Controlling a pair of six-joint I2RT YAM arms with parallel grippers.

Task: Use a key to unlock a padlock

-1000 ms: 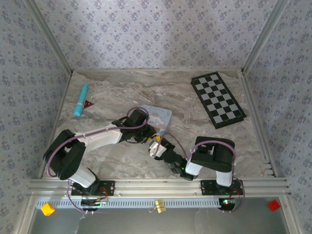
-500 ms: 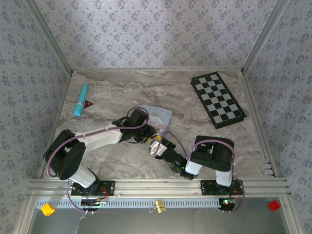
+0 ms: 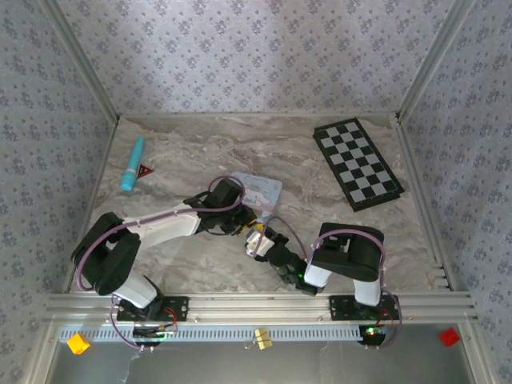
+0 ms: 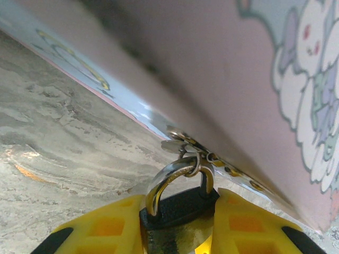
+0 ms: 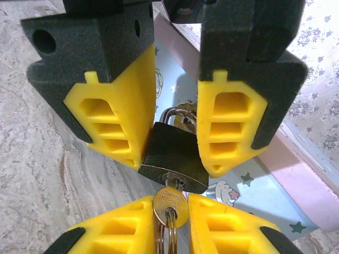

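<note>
The tiny black padlock (image 5: 175, 156) hangs by its silvery shackle (image 4: 170, 174) from a small ring on the edge of the pale blue cartoon tin (image 3: 262, 190). My left gripper (image 4: 179, 214) is shut on the padlock's body (image 4: 183, 205), one yellow finger on each side. In the right wrist view those same fingers (image 5: 124, 111) come down from above. A brass key (image 5: 170, 201) sits in the keyhole on the padlock's underside. My right gripper (image 5: 170, 205) is shut on the key's head, with its key ring hanging below. Both grippers meet at mid-table (image 3: 251, 232).
A black-and-white chessboard (image 3: 356, 162) lies at the back right. At the back left, a teal pen-like stick (image 3: 133, 162) lies beside a small red-and-black triangle (image 3: 146, 170). The marbled tabletop (image 3: 200, 264) is walled on three sides.
</note>
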